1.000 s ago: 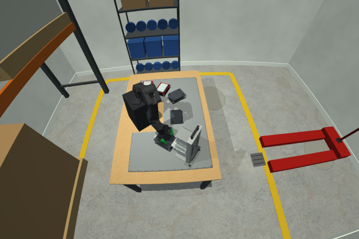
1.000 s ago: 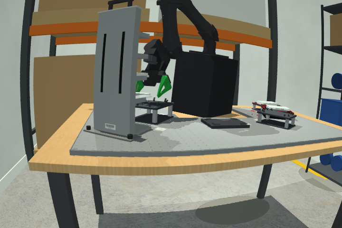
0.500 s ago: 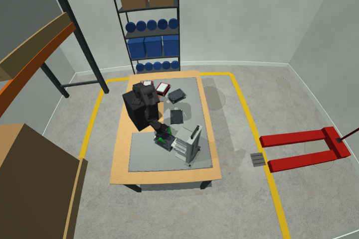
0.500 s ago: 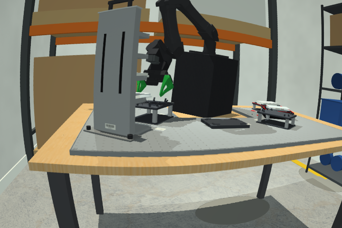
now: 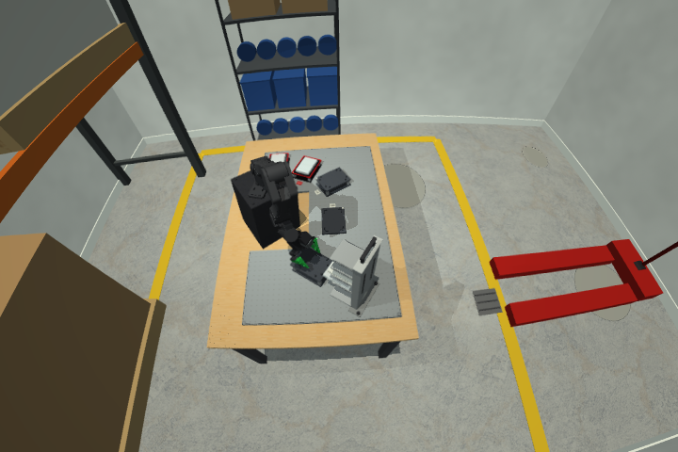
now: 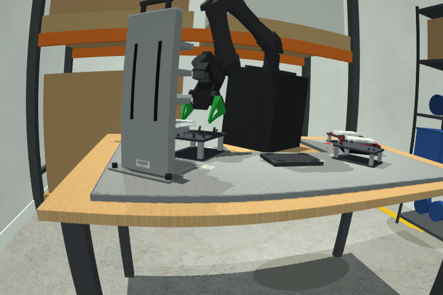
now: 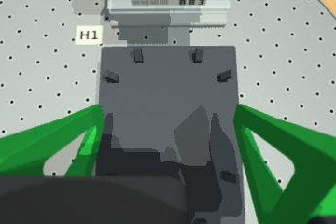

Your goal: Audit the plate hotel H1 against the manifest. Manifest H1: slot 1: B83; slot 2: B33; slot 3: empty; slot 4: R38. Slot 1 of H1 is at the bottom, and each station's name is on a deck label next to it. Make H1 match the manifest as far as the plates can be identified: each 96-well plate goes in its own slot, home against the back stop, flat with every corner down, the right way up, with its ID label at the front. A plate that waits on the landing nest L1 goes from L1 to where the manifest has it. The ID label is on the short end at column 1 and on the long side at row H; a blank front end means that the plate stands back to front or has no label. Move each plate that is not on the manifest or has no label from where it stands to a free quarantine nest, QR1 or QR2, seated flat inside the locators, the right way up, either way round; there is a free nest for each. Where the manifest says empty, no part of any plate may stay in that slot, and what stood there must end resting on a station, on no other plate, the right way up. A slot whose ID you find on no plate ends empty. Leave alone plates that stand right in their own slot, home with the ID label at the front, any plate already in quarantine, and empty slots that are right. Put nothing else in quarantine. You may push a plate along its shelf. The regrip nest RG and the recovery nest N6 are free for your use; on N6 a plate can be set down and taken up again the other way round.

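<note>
The grey plate hotel H1 (image 6: 152, 90) stands at the front of the deck, also in the overhead view (image 5: 356, 271). A clear plate whose front label reads B83 (image 7: 168, 5) sits in its bottom slot, seen at the top edge of the wrist view and as a pale edge in the side view (image 6: 184, 122). The dark landing nest (image 7: 168, 117) in front of the hotel is bare, with only its locator pins showing. My gripper (image 7: 168, 112) hangs above this nest, its green fingers (image 6: 201, 111) spread wide with nothing between them. The upper slots are hidden.
A deck label H1 (image 7: 89, 35) lies left of the hotel. At the back, two red-rimmed nests each carry a white plate (image 5: 306, 166) (image 5: 279, 157). A raised dark nest (image 5: 333, 181) and a flat dark nest (image 6: 291, 158) stand mid-deck. The black robot base (image 6: 264, 107) is behind the gripper.
</note>
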Robot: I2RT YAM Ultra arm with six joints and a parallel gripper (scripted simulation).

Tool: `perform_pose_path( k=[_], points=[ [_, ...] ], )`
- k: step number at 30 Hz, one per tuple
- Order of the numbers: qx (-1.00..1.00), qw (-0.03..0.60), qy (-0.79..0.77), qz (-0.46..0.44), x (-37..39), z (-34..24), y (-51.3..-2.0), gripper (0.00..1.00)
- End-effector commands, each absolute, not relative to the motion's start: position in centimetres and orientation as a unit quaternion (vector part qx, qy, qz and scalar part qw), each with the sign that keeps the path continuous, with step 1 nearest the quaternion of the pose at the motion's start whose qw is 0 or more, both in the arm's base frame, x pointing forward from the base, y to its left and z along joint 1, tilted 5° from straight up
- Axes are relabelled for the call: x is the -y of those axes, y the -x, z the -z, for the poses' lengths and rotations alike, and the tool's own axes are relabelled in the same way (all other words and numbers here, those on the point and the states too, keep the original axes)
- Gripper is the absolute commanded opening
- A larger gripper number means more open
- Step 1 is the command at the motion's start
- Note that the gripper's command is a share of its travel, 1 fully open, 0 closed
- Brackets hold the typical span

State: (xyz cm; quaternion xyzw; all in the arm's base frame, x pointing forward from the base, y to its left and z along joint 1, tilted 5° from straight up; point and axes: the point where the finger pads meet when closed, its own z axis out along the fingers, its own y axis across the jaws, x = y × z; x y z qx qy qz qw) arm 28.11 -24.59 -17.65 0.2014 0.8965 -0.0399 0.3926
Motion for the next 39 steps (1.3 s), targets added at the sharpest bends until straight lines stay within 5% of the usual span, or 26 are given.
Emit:
perform_pose_path(
  k=[1, 39],
  points=[
    [-0.896, 0.393, -0.202, 0.036, 23.9, 18.2, -27.0, 0.0],
    [-0.889, 0.413, -0.191, 0.05, 25.7, 16.7, -29.6, 0.0]
  ],
)
